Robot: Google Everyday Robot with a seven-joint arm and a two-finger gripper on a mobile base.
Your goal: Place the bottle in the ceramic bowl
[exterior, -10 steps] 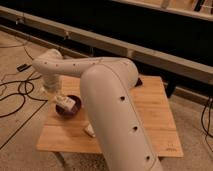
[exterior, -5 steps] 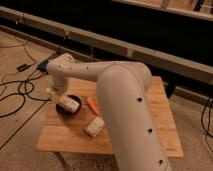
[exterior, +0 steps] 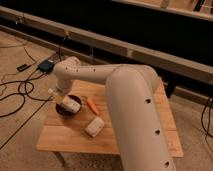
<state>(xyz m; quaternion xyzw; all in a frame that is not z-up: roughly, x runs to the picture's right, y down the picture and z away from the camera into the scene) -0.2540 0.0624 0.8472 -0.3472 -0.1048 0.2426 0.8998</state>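
Note:
The dark maroon ceramic bowl (exterior: pixel 64 112) sits at the left end of the wooden table (exterior: pixel 75 140). The whitish bottle (exterior: pixel 68 103) with a tan label lies tilted across the bowl, with its narrow neck pointing up and left over the rim. My gripper (exterior: pixel 59 93) is at the end of the big white arm, just above the bowl's far left rim and close to the bottle's neck. The arm hides whether it touches the bottle.
An orange carrot-like thing (exterior: pixel 92 105) lies just right of the bowl. A flat whitish block (exterior: pixel 94 126) lies in front of it. My arm (exterior: pixel 130 100) covers the table's right half. Cables and a small box (exterior: pixel 46 65) lie on the floor to the left.
The arm has swung right and back, uncovering the orange thing and the whitish block. The gripper stays over the bowl, where the bottle now shows.

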